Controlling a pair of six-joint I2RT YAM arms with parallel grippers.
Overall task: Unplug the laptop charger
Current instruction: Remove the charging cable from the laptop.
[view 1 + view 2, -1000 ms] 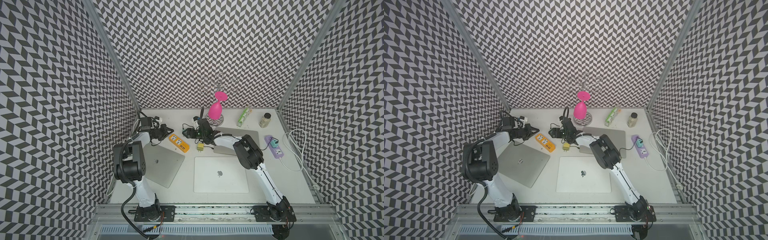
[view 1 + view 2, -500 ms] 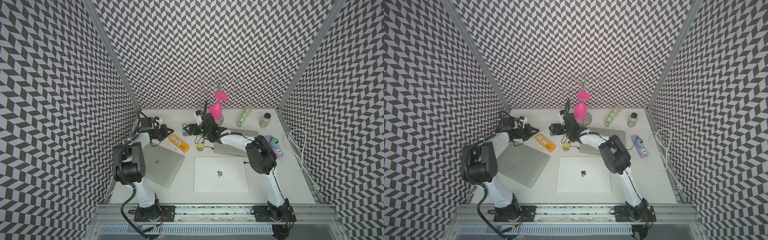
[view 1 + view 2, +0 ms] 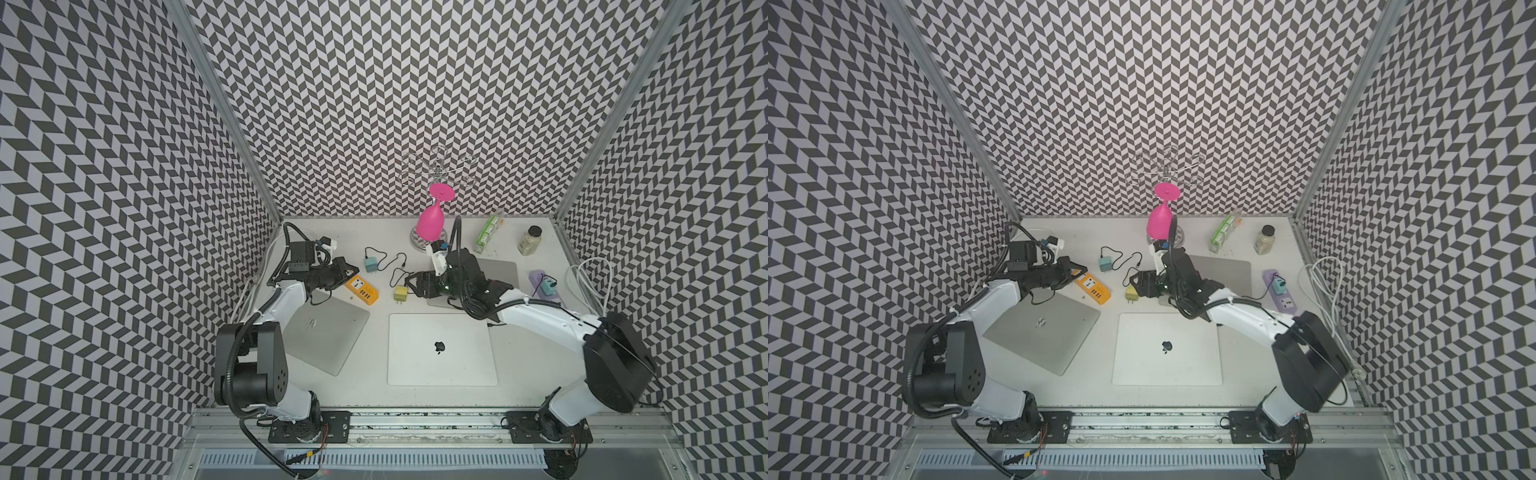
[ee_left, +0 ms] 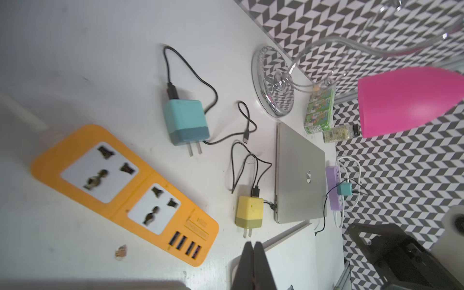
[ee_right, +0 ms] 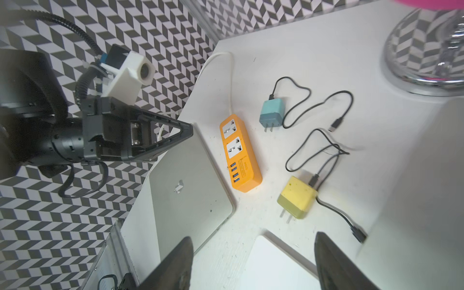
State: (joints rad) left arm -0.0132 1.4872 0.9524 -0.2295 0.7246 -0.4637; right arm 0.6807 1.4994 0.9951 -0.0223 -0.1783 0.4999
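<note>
- In both top views the right arm differs from a second ago. Its big black elbow joint stood then beside the upper right corner of the white laptop (image 3: 442, 349); now it is far out in the lower right of the frame.
- The right claw (image 3: 409, 284) points to picture left, open, near the yellow charger (image 3: 401, 294) in the middle of the table (image 3: 374, 395).
- The orange power strip (image 3: 362, 290) and the yellow charger lie where they were before.
- The right forearm hides the left part of the grey laptop (image 3: 498, 270) in both top views.
- In the left wrist view the left claw (image 4: 253, 247) is closed, its fingers pressed together with nothing between them, and the frame edge cuts them off.
- Here the yellow charger (image 4: 249, 213) lies flat with its prongs free, and its black cable (image 4: 255, 192) reaches the side edge of the grey laptop (image 4: 300, 175). The sockets of the orange power strip (image 4: 120, 188) show clearly.
- In the right wrist view the right claw (image 5: 253, 238) is wide open and empty; only the finger ends show.
- The yellow charger (image 5: 297, 197) lies apart from them. The grey laptop (image 5: 414, 200) is a large blur, and the cable's plug (image 5: 359, 235) meets its edge. If it sits fully in, I cannot tell.
</note>
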